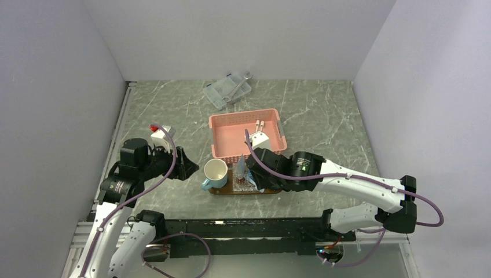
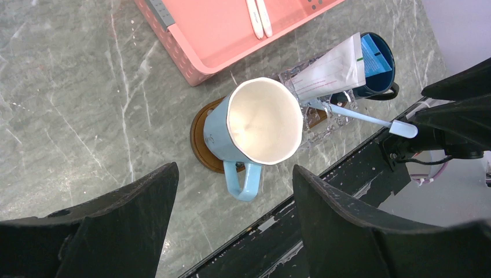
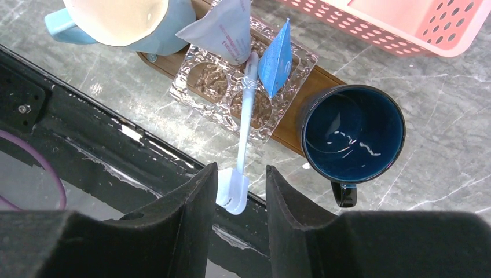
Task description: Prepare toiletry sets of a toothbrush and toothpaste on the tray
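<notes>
The toothbrush [image 3: 244, 121] leans in the right wrist view with its long axis running from about 6 o'clock up to 12. Its broad near end sits between the fingers of the right gripper [image 3: 241, 171] and its far end is propped in the glass holder [image 3: 202, 81]. Those fingers are parted only narrowly around the brush end, and a gap shows on the 3 o'clock side, so this reads as a loose straddle, not a clamp. A retreat would likely have to run straight back toward 6 o'clock, along the brush, to avoid tipping it.

The left gripper [image 2: 231, 171] hangs spread wide and empty, at 9 o'clock from the set.

Next out, the holder rests on the tray [image 3: 289, 134] and also carries the two toothpaste tubes [image 3: 223, 29]. A pale blue mug [image 3: 124, 20] stands at the tray's 9 o'clock end and a dark blue mug [image 3: 353, 130] at its 3 o'clock end.

Beyond, at 12 o'clock, the pink basket [image 2: 208, 40] holds two spare brushes [image 2: 259, 17] lying lengthwise toward the tray. The right arm looks the nearer one to them.

Farthest back lies a clear box [image 1: 227, 90]
</notes>
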You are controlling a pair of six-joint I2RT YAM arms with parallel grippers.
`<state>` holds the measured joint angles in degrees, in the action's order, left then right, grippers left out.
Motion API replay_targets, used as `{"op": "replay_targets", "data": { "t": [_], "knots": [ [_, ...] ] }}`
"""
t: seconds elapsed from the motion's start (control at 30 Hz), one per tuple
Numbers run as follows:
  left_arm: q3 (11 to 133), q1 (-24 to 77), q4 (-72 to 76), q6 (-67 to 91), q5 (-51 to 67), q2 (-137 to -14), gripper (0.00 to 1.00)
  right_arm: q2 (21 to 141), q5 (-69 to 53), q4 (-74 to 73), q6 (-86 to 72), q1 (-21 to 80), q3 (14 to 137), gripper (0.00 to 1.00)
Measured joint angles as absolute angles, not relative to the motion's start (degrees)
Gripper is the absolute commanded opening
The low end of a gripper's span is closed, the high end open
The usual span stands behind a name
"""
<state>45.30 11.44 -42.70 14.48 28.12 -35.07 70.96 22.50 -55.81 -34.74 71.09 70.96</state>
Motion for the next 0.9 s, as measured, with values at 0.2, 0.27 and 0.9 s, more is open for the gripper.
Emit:
{"op": "replay_targets", "data": {
  "t": [0.2, 0.27, 0.9],
  "knots": [
    [45.3, 11.4, -42.7, 14.5, 28.1, -35.1, 0.78, 70.4, 23.9, -56.1, -33.4, 71.0, 73.9, 0.43],
    [45.3, 11.4, -42.7, 14.5, 28.0, -35.1, 0.78, 70.4, 24.8, -56.4, -32.9, 70.7, 75.8, 0.44],
    [45.2, 11.4, -42.7, 14.7, 27.1, -35.1, 0.79, 76.6, 24.1, -50.6, -23.6, 52.5, 83.6, 0.50]
  ]
}}
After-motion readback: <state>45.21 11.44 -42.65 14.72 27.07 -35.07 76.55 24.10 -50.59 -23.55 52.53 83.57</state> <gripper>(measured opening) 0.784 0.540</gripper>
